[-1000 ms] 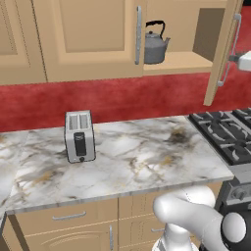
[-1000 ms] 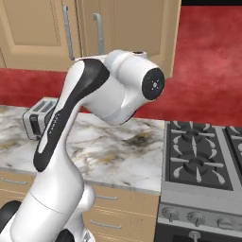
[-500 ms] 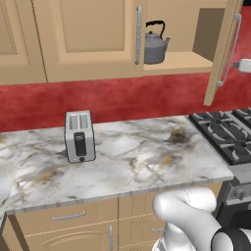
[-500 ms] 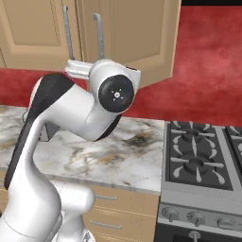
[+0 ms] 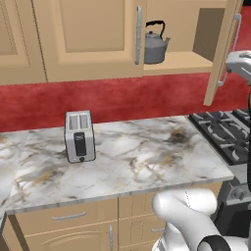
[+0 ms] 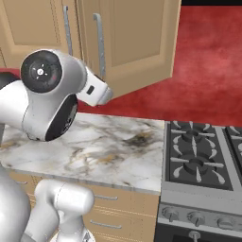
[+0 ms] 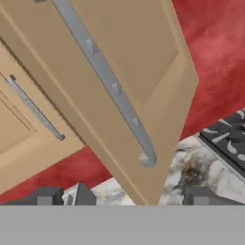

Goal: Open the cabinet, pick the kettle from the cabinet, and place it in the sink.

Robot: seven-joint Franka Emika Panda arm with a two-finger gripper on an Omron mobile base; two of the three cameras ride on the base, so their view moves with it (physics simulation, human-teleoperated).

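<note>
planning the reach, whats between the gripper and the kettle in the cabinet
The open cabinet door with its silver bar handle stands right ahead of the open gripper in the hand view. In the left base view the kettle sits on the shelf behind that door.

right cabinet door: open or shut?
Open. The right door is swung out from the cabinet, exposing the kettle upright on the shelf.

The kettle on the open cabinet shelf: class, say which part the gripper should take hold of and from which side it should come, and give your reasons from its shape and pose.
Probably the black arched handle of the kettle, approached from the open front of the cabinet. The kettle stands upright, the handle arches clear above its domed body, and the right door is swung open, leaving the front free.
</note>
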